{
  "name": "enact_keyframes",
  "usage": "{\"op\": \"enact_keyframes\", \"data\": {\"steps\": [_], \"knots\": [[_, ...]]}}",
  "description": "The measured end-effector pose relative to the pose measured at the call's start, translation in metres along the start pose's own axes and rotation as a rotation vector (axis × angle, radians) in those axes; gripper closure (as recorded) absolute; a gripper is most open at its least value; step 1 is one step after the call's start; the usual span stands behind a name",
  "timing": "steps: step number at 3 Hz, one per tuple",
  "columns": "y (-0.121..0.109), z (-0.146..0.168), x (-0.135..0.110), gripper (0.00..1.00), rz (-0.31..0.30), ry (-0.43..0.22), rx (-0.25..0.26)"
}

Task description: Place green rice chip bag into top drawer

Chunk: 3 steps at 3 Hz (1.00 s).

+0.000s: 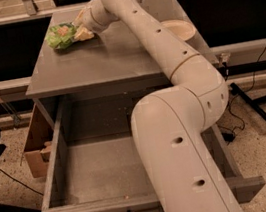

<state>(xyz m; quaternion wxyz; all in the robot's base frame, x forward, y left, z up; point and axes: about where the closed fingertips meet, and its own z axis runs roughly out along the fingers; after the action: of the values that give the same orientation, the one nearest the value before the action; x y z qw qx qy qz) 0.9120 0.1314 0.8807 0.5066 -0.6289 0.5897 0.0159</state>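
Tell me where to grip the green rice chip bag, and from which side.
Pinch the crumpled edge of the green rice chip bag nearest the hand, which sits beside it on the cabinet top. It lies low, so come in sideways from there.

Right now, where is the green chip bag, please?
In the camera view, the green chip bag lies at the far left of the cabinet top, the gripper at its right side, beyond the open drawer.
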Motion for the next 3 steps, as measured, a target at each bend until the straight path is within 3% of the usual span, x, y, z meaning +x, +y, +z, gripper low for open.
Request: {"op": "enact_keyframes", "data": {"steps": [1, 3], "knots": [[0.0000, 0.0000, 0.0000, 0.96, 0.000, 0.000, 0.000], [0.0001, 0.0001, 0.0000, 1.00, 0.000, 0.000, 0.000]]}}
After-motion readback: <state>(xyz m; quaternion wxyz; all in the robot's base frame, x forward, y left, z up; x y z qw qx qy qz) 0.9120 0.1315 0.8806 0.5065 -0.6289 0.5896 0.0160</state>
